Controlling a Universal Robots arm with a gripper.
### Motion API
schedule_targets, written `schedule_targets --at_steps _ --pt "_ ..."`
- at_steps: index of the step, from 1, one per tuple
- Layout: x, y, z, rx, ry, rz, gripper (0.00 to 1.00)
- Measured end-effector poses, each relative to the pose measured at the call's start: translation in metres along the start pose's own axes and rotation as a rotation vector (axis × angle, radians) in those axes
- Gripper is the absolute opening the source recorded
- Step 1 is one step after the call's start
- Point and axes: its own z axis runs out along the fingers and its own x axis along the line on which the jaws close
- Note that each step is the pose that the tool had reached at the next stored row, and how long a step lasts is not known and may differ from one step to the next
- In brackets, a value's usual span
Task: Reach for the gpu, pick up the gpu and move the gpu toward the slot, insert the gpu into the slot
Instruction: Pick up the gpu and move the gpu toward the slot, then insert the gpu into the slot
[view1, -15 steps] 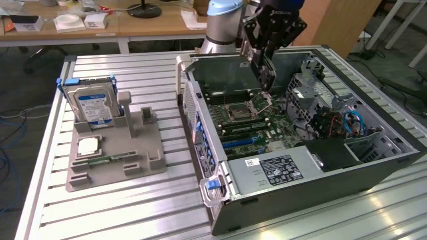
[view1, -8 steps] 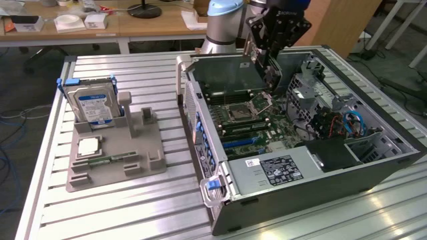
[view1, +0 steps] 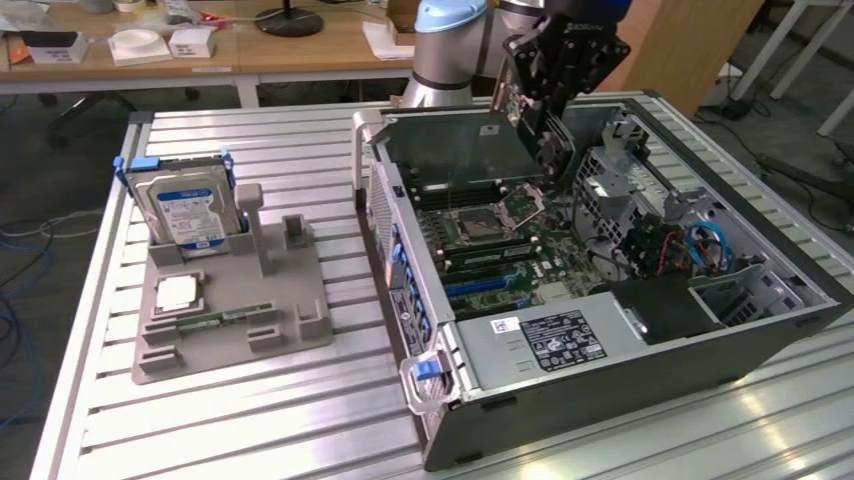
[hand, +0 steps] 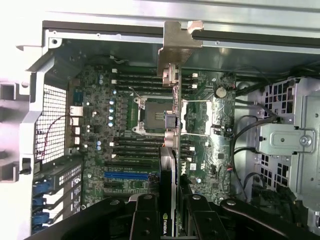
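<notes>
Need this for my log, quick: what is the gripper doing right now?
Gripper: closed on the gpu, holding it edge-on above the motherboard.

The gpu (view1: 454, 150) is a thin, flat, dark card with a grey metal bracket (hand: 176, 42) at one end. It stands on its long edge, up in the air over the open case (view1: 641, 350), gripped between the pincer (hand: 170, 207) fingers at the end away from the bracket. The bracket end points towards the case's far long side wall. From the wrist it shows edge-on, a narrow strip across the board. The long blue slot (hand: 127, 176) lies bare on the case's board, with the card above it, unseated.
</notes>
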Motion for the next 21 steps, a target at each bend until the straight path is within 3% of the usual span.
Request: schedule_targets --at_steps 15,21 --pt "-0.0005 0.0000 0.0001 -0.0001 0.0002 -0.005 0.26" --pt "-0.0005 0.0000 0.0001 -0.0009 0.0039 -0.071 0.26"
